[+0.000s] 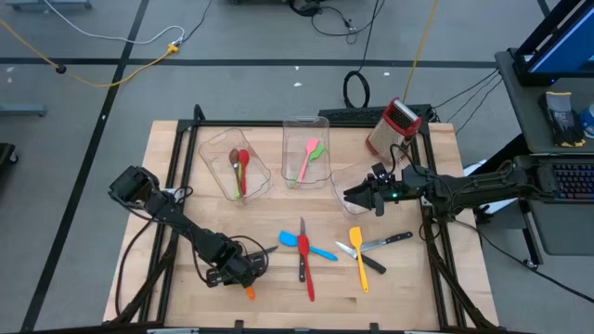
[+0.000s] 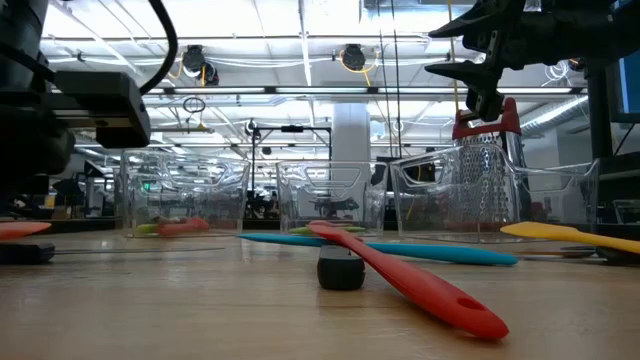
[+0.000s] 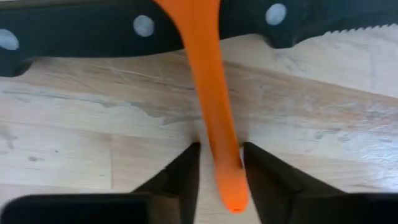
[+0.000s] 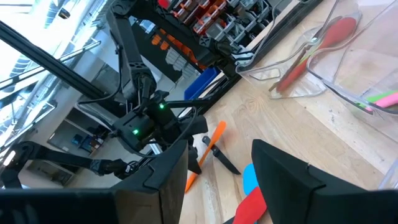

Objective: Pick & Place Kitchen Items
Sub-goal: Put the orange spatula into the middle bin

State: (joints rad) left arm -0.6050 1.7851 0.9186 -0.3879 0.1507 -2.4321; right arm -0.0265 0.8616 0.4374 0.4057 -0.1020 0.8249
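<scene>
Nearest the wrist lens: orange spatula [image 3: 214,118], smooth slim matte handle, rounded tip, lying between the fingers [image 3: 180,177] of the left gripper [image 1: 243,274] near the front-left edge of the tabletop [image 1: 167,167]; handle crosses over a black-handled knife [image 3: 93,31] with bright rivets and a serrated blade. Jaws narrowed around the handle, thin gaps visible on each side; contact not confirmed, so grasp step judged in hand, not finished. Next move calls for full closure, then a straight lift clear of the knife beneath. Pale planked wood tabletop, worn grain. Three clear bins along the back edge, rigid thin walls: left bin [image 1: 237,167] holds red and brown spoons, middle bin [image 1: 306,148] pink and green utensils. Red-topped metal box grater [image 1: 392,127] at back-right, perforated faces. Right gripper [image 1: 357,197] hovering over the right bin, jaws parted, nothing held. Centre-front: red spatula [image 2: 400,275], glossy, hole in handle end; blue spatula [image 1: 306,246]; yellow spatula [image 1: 358,255]; second knife [image 1: 385,243].
</scene>
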